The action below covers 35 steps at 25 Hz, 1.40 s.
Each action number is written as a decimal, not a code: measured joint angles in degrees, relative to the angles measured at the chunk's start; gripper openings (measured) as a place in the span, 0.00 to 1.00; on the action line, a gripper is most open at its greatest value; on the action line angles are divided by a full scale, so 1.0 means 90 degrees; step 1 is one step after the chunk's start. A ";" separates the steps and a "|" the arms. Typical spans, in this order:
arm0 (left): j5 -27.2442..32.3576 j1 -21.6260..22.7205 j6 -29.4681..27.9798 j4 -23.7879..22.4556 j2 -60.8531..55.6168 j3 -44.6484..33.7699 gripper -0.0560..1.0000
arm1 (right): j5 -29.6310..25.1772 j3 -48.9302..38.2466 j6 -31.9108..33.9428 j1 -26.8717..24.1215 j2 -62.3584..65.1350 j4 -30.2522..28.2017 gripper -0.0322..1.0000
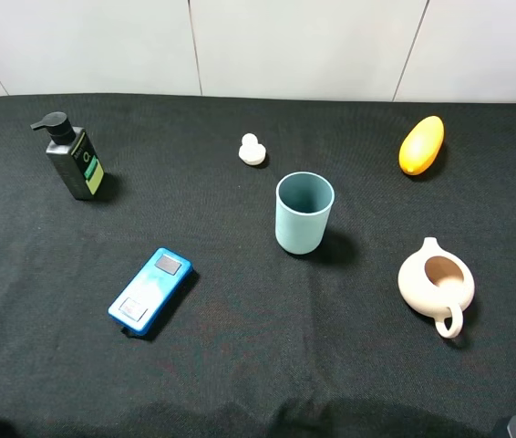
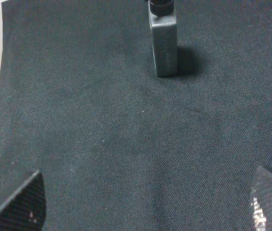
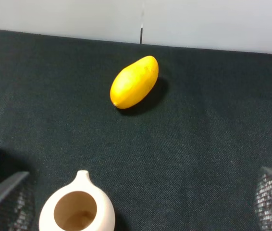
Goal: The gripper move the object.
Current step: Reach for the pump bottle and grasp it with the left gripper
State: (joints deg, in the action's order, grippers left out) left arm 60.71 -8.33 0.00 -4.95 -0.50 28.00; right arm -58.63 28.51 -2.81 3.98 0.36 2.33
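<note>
**A tall little bottle that can tip**

The bottle [image 1: 77, 160] stands upright on the black cloth [image 1: 240, 374]. It is straight ahead of the left gripper [image 2: 143, 204] and well apart from it, in line with the gap between its two fingers [image 2: 18, 202]. Those fingers are spread wide and hold nothing. The right gripper [image 3: 141, 202] is spread wide too and holds nothing. The bottle is far from it, so the left one looks like the one for this job.

I think the bottle is hard plastic, so it is stiff and will not squash. Its sides look smooth and may be a bit slippery. It is likely not heavy (I cannot see how full it is). It is tall and thin, so a bump up high could knock it over.

The best place to take hold looks like the flat body, about the middle, with one finger on each side. The pump head [image 1: 55, 125] is a bad place, because it is small and may press down or turn.

A blue box [image 1: 150, 290] lies off to one side of the left gripper. It is nearer than the bottle but not in the straight way to it.
</note>
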 joint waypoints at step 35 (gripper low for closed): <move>-0.0096 0.0000 0.0000 -0.0006 0.0027 0.0127 0.91 | 0.0000 0.0000 0.0000 0.0000 0.0000 0.0000 0.70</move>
State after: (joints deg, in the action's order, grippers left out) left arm 59.85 -8.33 0.00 -5.01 -0.26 29.15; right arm -58.63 28.51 -2.81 3.98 0.36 2.33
